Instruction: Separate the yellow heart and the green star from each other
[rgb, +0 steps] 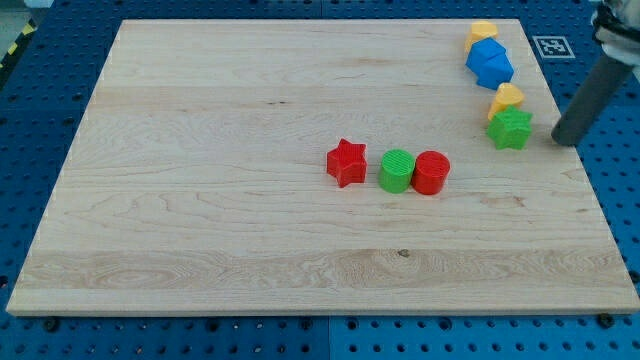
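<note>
The yellow heart (507, 98) sits near the view's right edge of the wooden board (200, 200). The green star (510, 128) lies just below it, touching it. My tip (562, 141) is at the end of the dark rod at the view's right, just inside the board's right edge. It stands a short gap to the right of the green star, not touching it.
Two blue blocks (489, 63) and a yellow block (484, 32) sit above the heart near the top right corner. A red star (347, 162), a green cylinder (397, 171) and a red cylinder (431, 172) form a row at the centre.
</note>
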